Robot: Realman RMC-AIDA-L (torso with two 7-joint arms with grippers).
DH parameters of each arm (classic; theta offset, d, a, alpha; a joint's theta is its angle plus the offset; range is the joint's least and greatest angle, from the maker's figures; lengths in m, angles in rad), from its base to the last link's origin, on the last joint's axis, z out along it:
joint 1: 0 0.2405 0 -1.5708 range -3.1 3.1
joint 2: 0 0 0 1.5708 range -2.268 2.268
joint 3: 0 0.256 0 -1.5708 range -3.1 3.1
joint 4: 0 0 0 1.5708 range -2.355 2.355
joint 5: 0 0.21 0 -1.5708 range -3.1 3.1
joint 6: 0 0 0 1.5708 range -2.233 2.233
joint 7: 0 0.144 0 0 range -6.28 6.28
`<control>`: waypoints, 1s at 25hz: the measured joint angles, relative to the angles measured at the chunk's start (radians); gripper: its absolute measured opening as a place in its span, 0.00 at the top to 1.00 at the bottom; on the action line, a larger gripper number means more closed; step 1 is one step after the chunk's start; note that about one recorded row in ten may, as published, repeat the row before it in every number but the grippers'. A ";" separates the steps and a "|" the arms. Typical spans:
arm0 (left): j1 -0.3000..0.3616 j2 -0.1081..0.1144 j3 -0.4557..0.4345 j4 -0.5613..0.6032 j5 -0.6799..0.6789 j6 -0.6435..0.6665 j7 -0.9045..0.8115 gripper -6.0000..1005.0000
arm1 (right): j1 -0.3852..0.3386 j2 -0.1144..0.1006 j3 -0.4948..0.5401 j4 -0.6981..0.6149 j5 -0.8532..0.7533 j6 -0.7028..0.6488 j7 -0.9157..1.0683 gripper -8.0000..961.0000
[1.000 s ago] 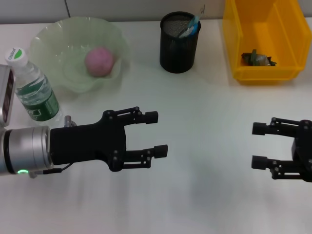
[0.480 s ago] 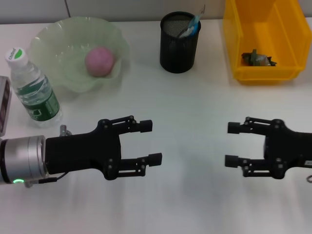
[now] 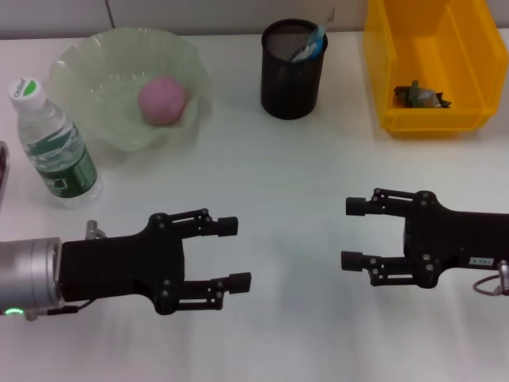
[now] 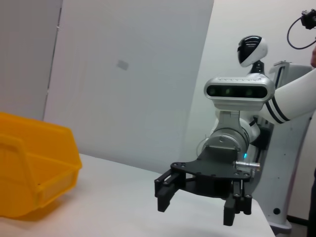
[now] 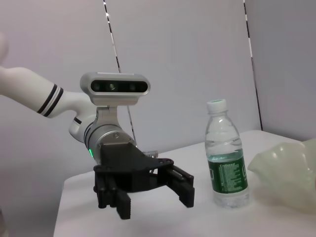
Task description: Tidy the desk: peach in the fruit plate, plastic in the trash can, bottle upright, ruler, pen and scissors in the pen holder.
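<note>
A pink peach [image 3: 162,99] lies in the pale green fruit plate [image 3: 79,68] at the back left. Beside the plate a water bottle [image 3: 52,147] stands upright, and it shows again as the bottle [image 5: 226,158] in the right wrist view. The black mesh pen holder [image 3: 293,72] has a blue-handled item and thin stems poking out; I cannot tell them apart. Crumpled plastic [image 3: 419,95] rests inside the yellow trash can [image 3: 469,48]. My left gripper [image 3: 233,253] hovers open and empty over the near table. My right gripper [image 3: 351,233] faces it, also open and empty.
White table [image 3: 286,167] lies between both grippers and the containers along the back. A grey object [image 3: 2,171] just shows at the left edge. The left wrist view holds the yellow bin [image 4: 29,173] and the right gripper [image 4: 200,205]; the right wrist view shows the left gripper [image 5: 155,202].
My left gripper has drawn back toward the near left. My right gripper has come in leftward from the right edge. Both stay open.
</note>
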 joint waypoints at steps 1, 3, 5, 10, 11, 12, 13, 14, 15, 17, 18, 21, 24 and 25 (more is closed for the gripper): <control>0.003 0.002 -0.003 0.000 0.000 0.002 0.001 0.23 | 0.001 0.000 -0.003 0.000 0.000 0.001 0.000 0.19; 0.009 0.004 -0.006 0.000 0.001 0.007 0.004 0.23 | 0.002 0.000 -0.007 0.000 0.000 0.002 0.000 0.19; 0.009 0.004 -0.007 0.000 0.001 0.008 0.004 0.23 | 0.004 0.001 -0.008 0.001 0.001 0.002 0.000 0.19; 0.010 0.005 -0.008 0.000 0.001 0.009 0.007 0.23 | 0.012 0.002 -0.008 0.001 0.000 0.005 0.001 0.19; 0.010 0.005 -0.008 0.000 0.001 0.009 0.007 0.23 | 0.013 0.002 -0.008 0.001 0.000 0.007 0.001 0.19; 0.009 0.006 -0.009 0.000 0.002 0.009 0.007 0.23 | 0.014 0.002 -0.008 0.001 0.000 0.010 0.001 0.19; 0.009 0.007 -0.009 0.000 0.002 0.009 0.007 0.23 | 0.015 0.002 -0.008 0.001 -0.001 0.015 0.001 0.19; 0.009 0.007 -0.009 0.000 0.002 0.009 0.006 0.23 | 0.015 0.002 -0.008 0.001 -0.001 0.015 0.001 0.19; 0.008 0.007 -0.009 0.000 0.002 0.009 0.005 0.23 | 0.015 0.002 -0.008 0.001 -0.001 0.016 0.001 0.19; 0.007 0.007 -0.009 0.000 0.002 0.008 0.003 0.23 | 0.017 0.002 -0.008 0.001 -0.001 0.016 0.001 0.19; 0.007 0.007 -0.009 0.000 0.002 0.008 0.003 0.23 | 0.018 0.002 -0.008 0.001 -0.001 0.016 0.001 0.19; 0.006 0.007 -0.009 0.000 0.002 0.007 0.004 0.23 | 0.019 0.002 -0.008 0.001 -0.001 0.016 0.001 0.19; 0.003 0.007 -0.009 0.000 0.002 0.006 0.007 0.23 | 0.020 0.003 -0.008 0.001 -0.001 0.016 0.001 0.19; 0.002 0.007 -0.009 0.000 0.002 0.006 0.007 0.23 | 0.020 0.003 -0.008 0.001 -0.001 0.016 0.001 0.19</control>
